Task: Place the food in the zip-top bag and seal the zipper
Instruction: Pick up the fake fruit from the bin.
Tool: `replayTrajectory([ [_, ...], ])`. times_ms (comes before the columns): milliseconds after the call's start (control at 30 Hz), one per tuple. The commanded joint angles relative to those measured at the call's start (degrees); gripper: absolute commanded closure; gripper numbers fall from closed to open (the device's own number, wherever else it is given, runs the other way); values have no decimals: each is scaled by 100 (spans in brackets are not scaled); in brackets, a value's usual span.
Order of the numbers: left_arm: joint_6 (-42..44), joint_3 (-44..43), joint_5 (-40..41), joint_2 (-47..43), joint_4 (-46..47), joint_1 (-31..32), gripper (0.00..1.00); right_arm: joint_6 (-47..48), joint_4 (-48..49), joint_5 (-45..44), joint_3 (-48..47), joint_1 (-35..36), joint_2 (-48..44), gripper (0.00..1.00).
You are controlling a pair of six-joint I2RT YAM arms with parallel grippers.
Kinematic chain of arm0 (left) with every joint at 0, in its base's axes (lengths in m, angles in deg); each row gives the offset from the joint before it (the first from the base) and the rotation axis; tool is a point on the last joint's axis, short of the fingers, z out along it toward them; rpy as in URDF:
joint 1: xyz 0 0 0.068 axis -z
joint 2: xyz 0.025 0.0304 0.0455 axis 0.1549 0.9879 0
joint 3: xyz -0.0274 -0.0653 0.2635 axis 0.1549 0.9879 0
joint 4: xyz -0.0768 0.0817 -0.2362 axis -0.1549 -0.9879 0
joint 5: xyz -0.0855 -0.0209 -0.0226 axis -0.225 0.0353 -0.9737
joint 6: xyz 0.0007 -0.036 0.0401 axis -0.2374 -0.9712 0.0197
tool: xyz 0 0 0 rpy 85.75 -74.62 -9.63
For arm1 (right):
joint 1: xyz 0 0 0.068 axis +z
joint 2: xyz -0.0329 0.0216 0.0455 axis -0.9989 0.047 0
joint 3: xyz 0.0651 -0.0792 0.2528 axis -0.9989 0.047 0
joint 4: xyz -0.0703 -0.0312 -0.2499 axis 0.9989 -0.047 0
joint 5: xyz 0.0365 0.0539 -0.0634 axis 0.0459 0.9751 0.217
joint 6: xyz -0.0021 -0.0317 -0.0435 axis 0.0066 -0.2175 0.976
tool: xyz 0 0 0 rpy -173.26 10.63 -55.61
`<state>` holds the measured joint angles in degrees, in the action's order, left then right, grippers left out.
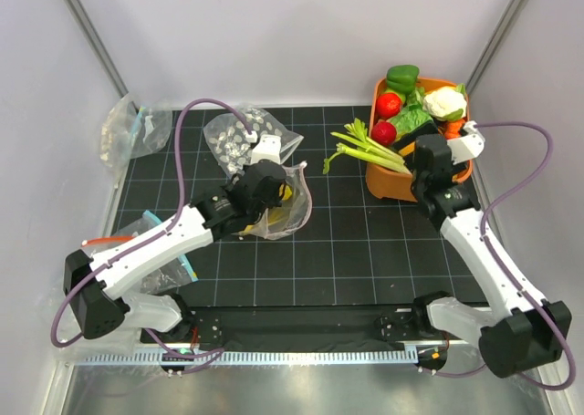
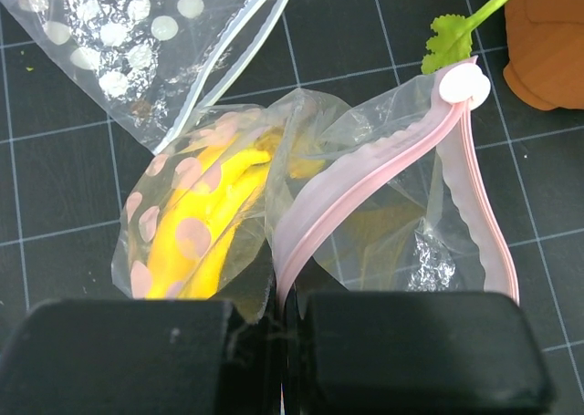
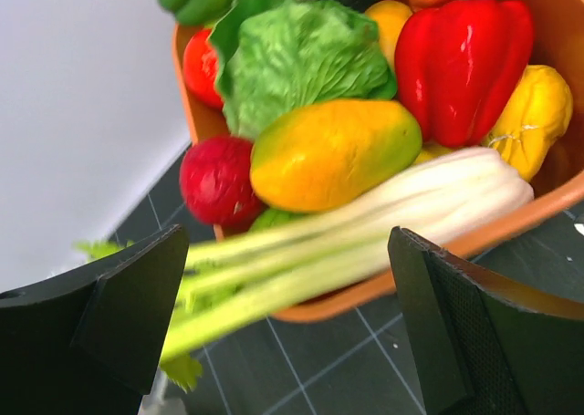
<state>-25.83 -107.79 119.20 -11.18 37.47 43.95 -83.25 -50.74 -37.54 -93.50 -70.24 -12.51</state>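
I'm clamping my L gripper on bag rim, propping mouth open; R gripper is hovering spread over celery.

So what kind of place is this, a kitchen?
Probably a robot test bench, not a kitchen: a black grid mat, plain white walls around it, and toy vegetables in an orange bin.

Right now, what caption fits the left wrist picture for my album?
Left gripper pinches the dotted clear plastic bag, its pale pink zipper open, yellow toy banana bunch inside.
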Motion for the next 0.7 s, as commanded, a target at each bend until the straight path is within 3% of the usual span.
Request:
replayTrajectory([
  [0,-34,-16,-75,-227,310,5,100,-803,25,1017,-399,-650,383,0],
  [233,-34,-7,-216,-262,318,5,100,-1489,104,1740,-725,-1248,1201,0],
  [500,-51,2,-286,-262,310,5,100,-2490,789,2172,-216,-1810,1633,0],
  [667,-60,19,-313,-297,310,5,100,-2614,1027,2330,-109,-1996,1852,0],
])
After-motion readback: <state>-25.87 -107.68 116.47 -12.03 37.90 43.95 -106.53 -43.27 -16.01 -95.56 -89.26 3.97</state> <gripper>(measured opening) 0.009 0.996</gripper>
